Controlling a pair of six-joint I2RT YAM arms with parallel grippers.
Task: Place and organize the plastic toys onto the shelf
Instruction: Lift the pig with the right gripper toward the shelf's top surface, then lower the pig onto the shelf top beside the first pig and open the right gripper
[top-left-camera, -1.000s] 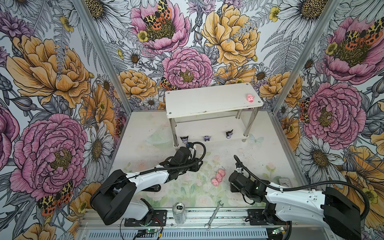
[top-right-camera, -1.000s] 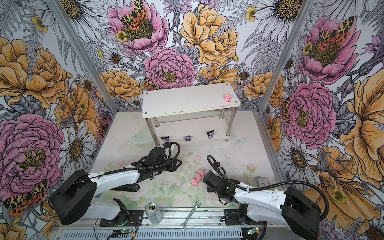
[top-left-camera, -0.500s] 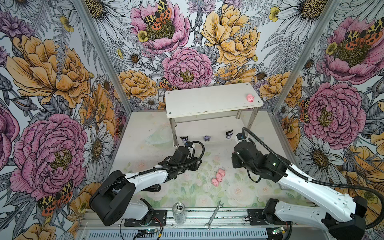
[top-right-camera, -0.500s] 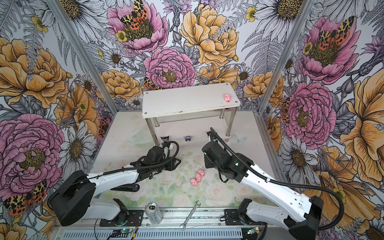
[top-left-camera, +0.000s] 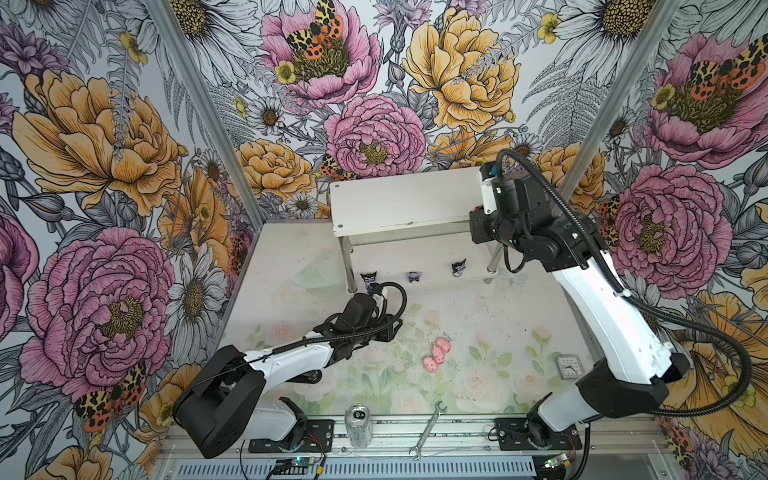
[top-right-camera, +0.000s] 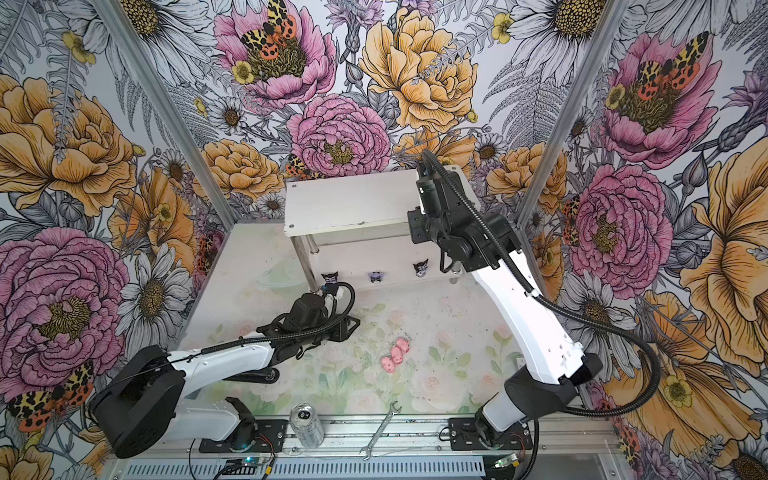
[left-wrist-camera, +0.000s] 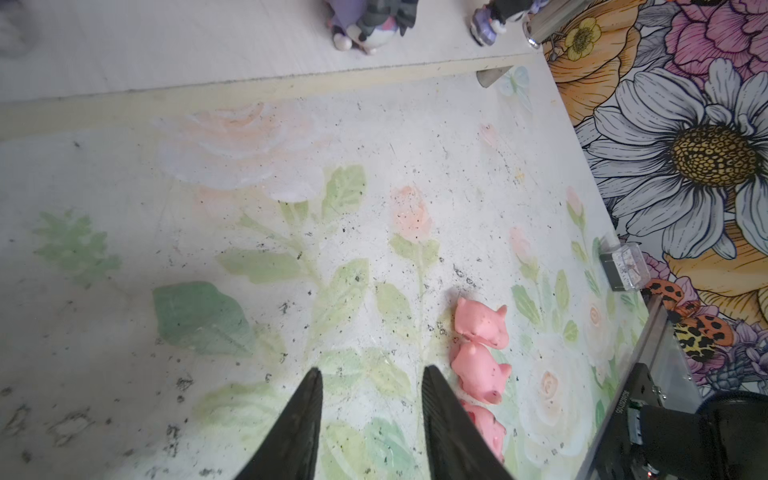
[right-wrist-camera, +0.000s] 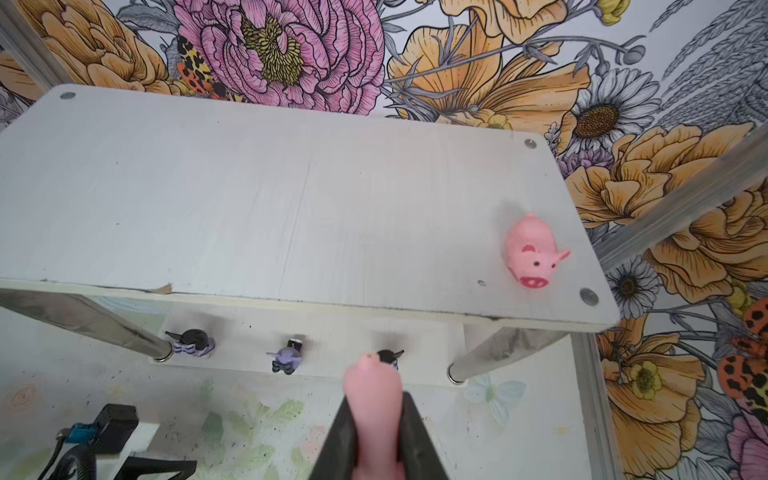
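One pink pig (right-wrist-camera: 371, 380) is clamped btwn the fingers of the right hand (right-wrist-camera: 375, 409), rump end poking out past the tips, held in the air by the right end of the white shelf (top-left-camera: 395, 199). A 2nd pig (right-wrist-camera: 534, 251) stands on the top tier, near the front corner screw at that end. Three dark pointed-ear figures (top-left-camera: 412, 276) stand in a row on the bottom tier, along its front edge, well apart. Three more pigs (top-left-camera: 436, 353) lie touching in a short line on the surface (top-left-camera: 291, 291). The left hand (left-wrist-camera: 371, 372) hangs low over the surface just beside them, fingers parted w/ nothing btwn. A can (top-left-camera: 358, 419) & a wrench (top-left-camera: 428, 428) sit at the near edge.
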